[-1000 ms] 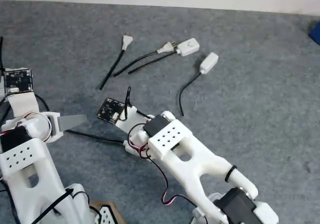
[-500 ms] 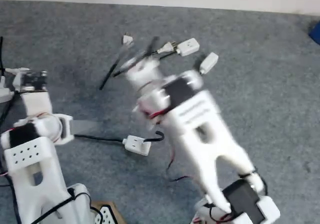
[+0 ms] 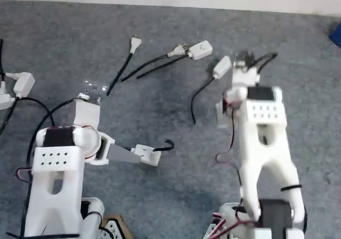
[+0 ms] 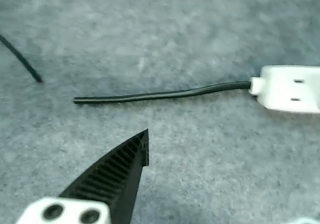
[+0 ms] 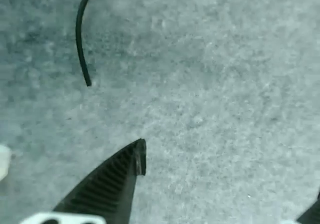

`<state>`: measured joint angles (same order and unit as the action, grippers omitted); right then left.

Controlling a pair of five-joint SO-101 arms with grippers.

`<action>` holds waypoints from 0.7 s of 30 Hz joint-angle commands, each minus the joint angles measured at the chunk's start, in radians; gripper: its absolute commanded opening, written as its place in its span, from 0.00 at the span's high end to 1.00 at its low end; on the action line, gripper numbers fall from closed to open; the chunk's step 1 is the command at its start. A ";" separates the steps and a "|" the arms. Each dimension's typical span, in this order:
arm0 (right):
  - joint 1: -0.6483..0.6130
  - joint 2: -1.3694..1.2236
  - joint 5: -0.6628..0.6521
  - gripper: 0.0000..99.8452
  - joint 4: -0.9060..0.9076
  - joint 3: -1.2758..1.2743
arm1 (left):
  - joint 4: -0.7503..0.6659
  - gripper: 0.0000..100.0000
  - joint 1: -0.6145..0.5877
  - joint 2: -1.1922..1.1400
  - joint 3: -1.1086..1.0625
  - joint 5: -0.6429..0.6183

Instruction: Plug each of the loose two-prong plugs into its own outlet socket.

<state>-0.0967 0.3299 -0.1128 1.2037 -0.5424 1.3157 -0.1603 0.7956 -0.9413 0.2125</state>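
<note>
High view: the left end effector (image 3: pixel 127 154) is down low over the bench (image 3: pixel 176 116), with a socket (image 3: pixel 145 154) just beside its tip. The loose plug (image 3: pixel 135 43) lies well apart from it, out past the wrist. The right arm (image 3: pixel 261 122) stands just beside a second socket (image 3: pixel 222 66).

Left wrist view: end effector released, socket just ahead, its cord (image 4: pixel 160 93) trailing off sideways.

Right wrist view: the right end effector (image 5: pixel 227 184) is released too, hovering over the bench with a cord end (image 5: pixel 82 49) ahead of it.
</note>
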 commanded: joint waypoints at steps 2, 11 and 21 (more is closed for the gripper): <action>0.004 0.213 -0.017 0.51 -0.217 -0.303 | 0.040 0.45 0.041 0.002 0.044 0.008; 0.002 0.389 -0.072 0.51 -0.349 -0.584 | 0.103 0.45 0.162 0.001 0.047 0.014; -0.039 0.407 -0.072 0.51 -0.467 -0.694 | 0.095 0.45 0.249 0.001 0.041 0.270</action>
<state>-0.1105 0.7104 -0.1634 0.7741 -1.2436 1.4093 0.0529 0.7956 -0.9367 0.3583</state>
